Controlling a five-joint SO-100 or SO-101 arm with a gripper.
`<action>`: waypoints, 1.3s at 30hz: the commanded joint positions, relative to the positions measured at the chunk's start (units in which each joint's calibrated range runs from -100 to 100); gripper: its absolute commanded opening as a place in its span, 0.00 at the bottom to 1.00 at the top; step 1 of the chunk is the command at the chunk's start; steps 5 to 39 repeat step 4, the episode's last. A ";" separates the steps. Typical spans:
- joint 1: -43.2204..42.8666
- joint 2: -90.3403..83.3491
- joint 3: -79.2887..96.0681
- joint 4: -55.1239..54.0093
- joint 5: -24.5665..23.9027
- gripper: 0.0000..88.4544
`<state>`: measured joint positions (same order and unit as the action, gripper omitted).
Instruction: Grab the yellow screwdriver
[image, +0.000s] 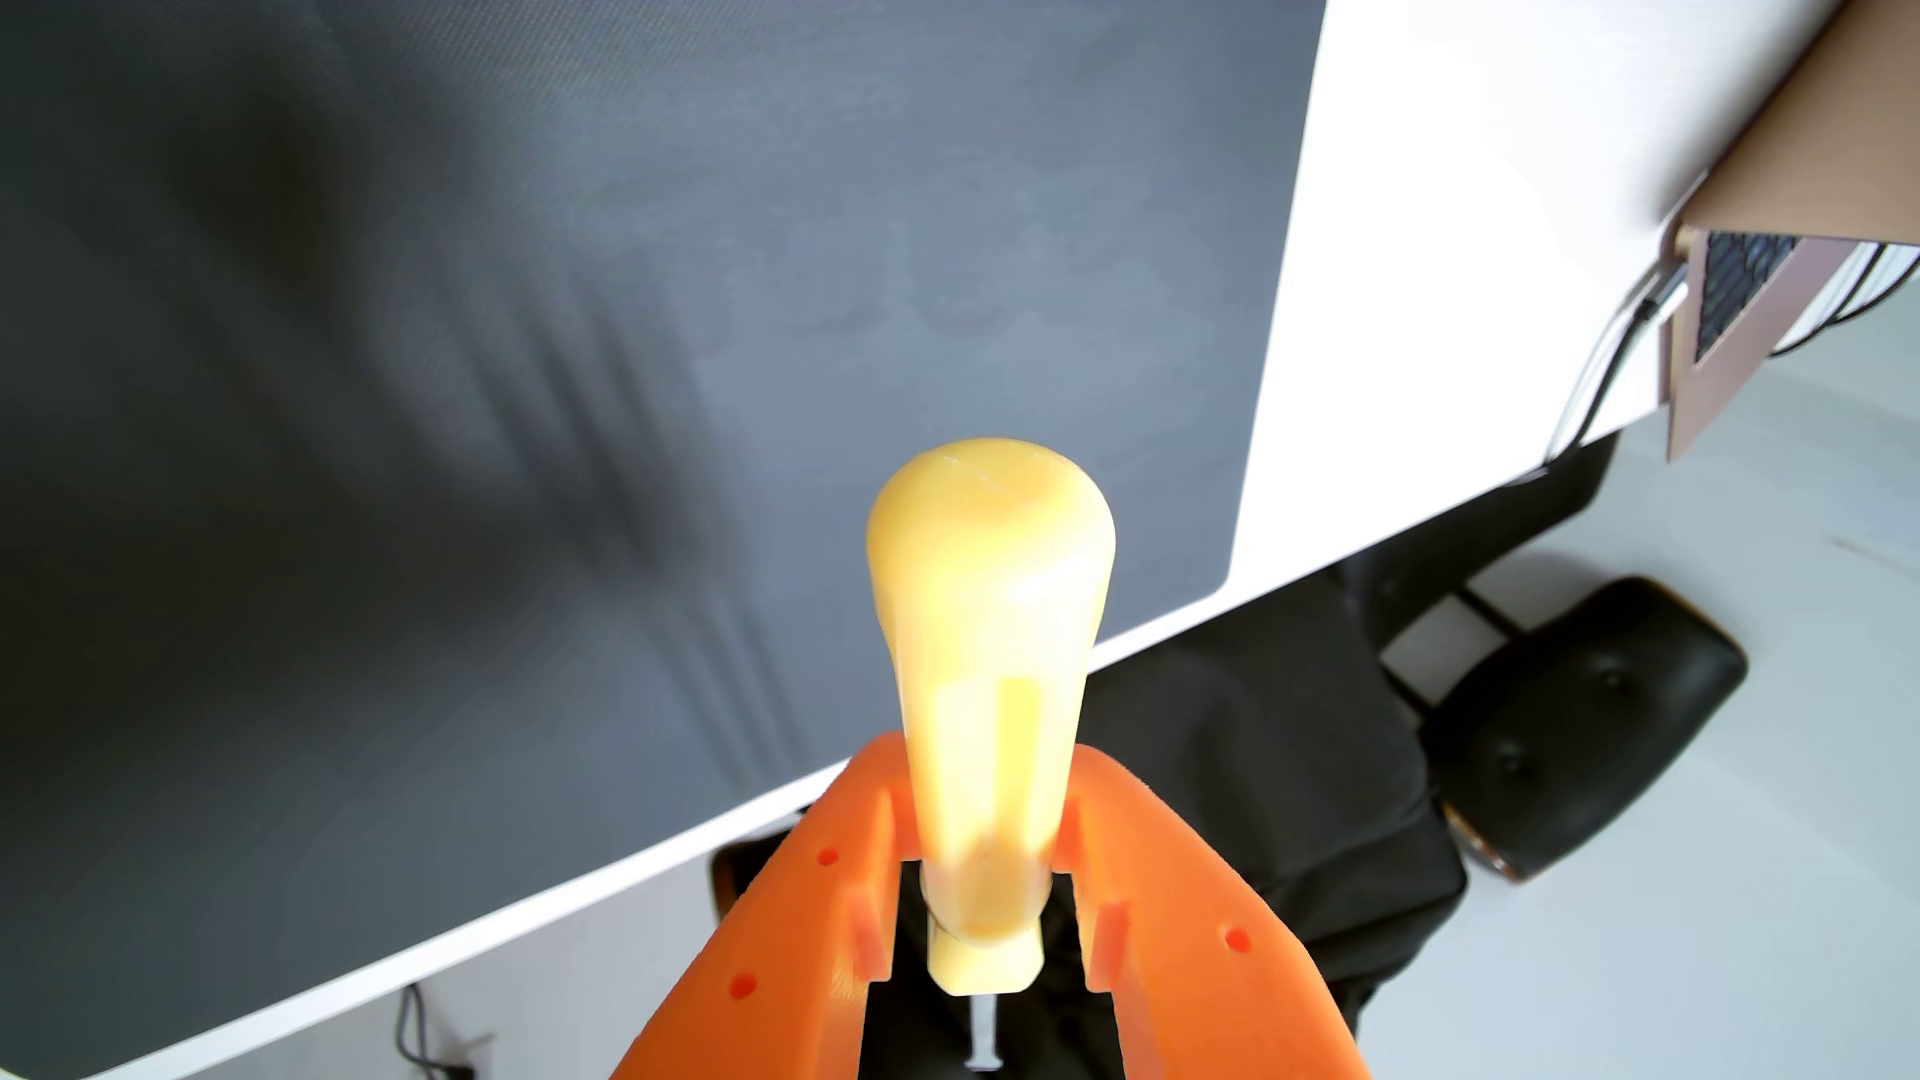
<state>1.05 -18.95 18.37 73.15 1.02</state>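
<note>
Orange end effector (987, 789), two printed fingers entering the wrist view from the bottom edge, closed narrow around the lower part of the yellow screwdriver (987, 644) and holding it clear of the surface. Remaining items, largest first. Dark grey mat (520, 363): textured, covering most of the upper and left part of the view, lying on the bench. White bench (1455, 260): bare strip to the right of the mat, with a thin edge running diagonally below it. Pale floor (1714, 883): lower right. Black chair (1579, 727): padded, standing on the floor beyond the bench edge. Yellow screwdriver: translucent handle with rounded butt pointing up the view, narrow collar between the fingers, a short stretch of metal shaft (985, 1028) showing beneath. Cardboard box (1787, 187): upper right corner, on the bench. Cables (1600, 363): beside the box.
</note>
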 joint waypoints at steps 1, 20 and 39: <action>0.61 -1.65 -0.86 -0.06 0.16 0.01; 0.70 -1.65 -0.86 0.02 0.16 0.01; 0.70 -1.65 -0.86 0.02 0.16 0.01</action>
